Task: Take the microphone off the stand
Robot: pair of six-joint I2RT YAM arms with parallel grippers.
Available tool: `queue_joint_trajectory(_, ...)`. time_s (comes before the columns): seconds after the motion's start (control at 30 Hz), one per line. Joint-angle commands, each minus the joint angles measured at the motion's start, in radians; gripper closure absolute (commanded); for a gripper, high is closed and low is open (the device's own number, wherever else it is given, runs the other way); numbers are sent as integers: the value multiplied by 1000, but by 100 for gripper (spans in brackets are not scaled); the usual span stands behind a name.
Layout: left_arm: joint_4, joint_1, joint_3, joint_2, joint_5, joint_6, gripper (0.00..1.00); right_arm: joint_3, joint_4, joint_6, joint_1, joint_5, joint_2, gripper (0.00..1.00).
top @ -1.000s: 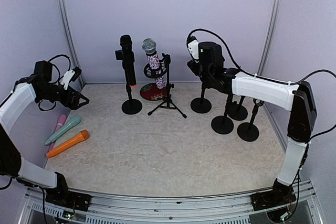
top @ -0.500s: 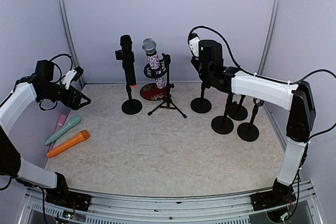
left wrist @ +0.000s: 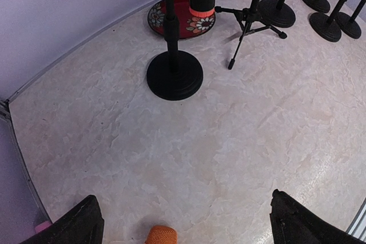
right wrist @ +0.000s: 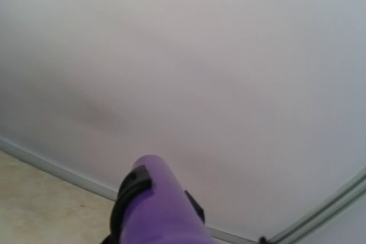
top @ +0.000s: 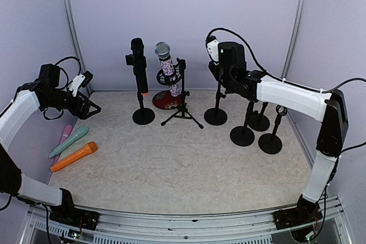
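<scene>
Microphone (right wrist: pixel 155 212), purple, visible from right wrist only

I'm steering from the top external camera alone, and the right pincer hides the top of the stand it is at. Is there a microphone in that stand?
Observer: Yes. The right wrist camera shows a purple microphone sitting in a black clip.
Operator: What lies beyond it in that view?
Observer: Only the bare wall; nothing else stands past the microphone.
Operator: And the left pincer, is it carrying anything?
Observer: No. In its wrist camera the left pincer stands wide open and empty, with the head of the orange microphone showing at the bottom edge.
</scene>
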Motion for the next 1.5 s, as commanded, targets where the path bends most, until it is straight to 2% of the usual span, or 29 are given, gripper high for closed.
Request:
queue_joint_trajectory(0.0, -6, -9, 30, -27, 14, -8, 1, -26, 19, 56, 42, -58, -109, 98)
queue_joint_trajectory(0.4, -19, -20, 38, -36, 9, -23, 1, -135, -13, 107, 164, -85, -238, 100)
queue_joint_trajectory(0.7, -34, -26, 26, -41, 15, -4, 1, -154, -54, 107, 238, -7, -282, 100)
queue_joint_trajectory(1.03, -35, -38, -5, -61, 30, 23, 1, -342, -12, 14, 237, 131, -431, 100)
queue_joint_trajectory(1.23, -39, -45, 2, -64, 28, 19, 1, -330, -134, 159, 265, 43, -488, 100)
queue_joint_trajectory(1.47, -47, -46, -4, -75, 30, 11, 1, -346, -109, 221, 407, -57, -516, 100)
